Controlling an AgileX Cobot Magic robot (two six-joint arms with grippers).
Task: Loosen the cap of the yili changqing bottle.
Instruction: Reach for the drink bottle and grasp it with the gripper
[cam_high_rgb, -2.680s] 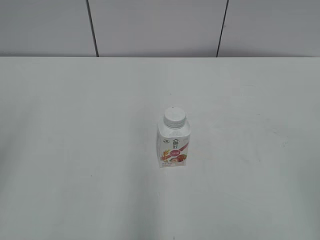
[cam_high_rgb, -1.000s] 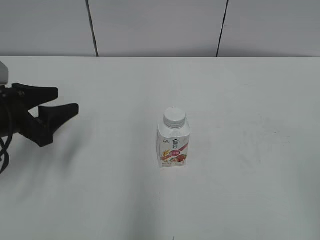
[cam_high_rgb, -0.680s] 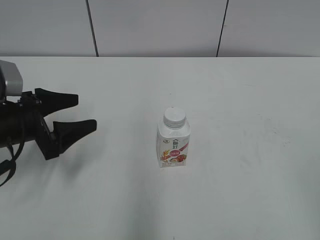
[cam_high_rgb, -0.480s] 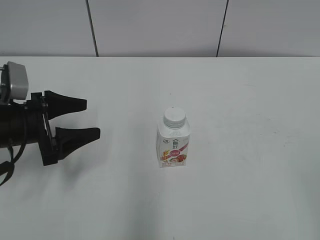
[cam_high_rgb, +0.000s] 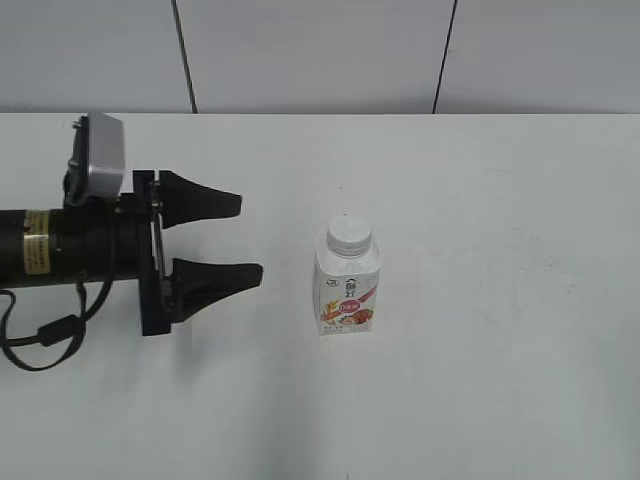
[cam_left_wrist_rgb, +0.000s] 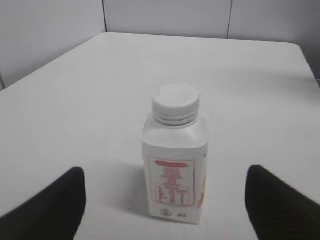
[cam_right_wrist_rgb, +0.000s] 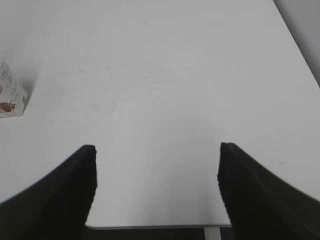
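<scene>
So the yili changqing bottle (cam_high_rgb: 348, 281) is standing upright pretty much in the middle of the white table (cam_high_rgb: 500, 200), label facing the room, with its ribbed white cap (cam_high_rgb: 350, 233) screwed on and nothing touching it. The left gripper (cam_high_rgb: 245, 238) is level with the bottle's body on its left side, near but with a clear gap, and its two black fingers (cam_high_rgb: 215, 281) are spread wide, one toward the back of the table and one toward the front. My read is that this is the lineup for a body grab: from the left wrist camera the bottle (cam_left_wrist_rgb: 174, 165) sits dead centre between the two fingertips (cam_left_wrist_rgb: 47, 205), and the cap (cam_left_wrist_rgb: 176, 103) pokes up above them, so the arm looks meant to pin the carton while something else twists the top. The right gripper (cam_right_wrist_rgb: 156, 185) is open wide too, holding nothing, parked near the table's near edge well off to the right; only a corner of the bottle (cam_right_wrist_rgb: 11, 95) shows in its view. Nothing's been loosened yet as far as I can tell.
</scene>
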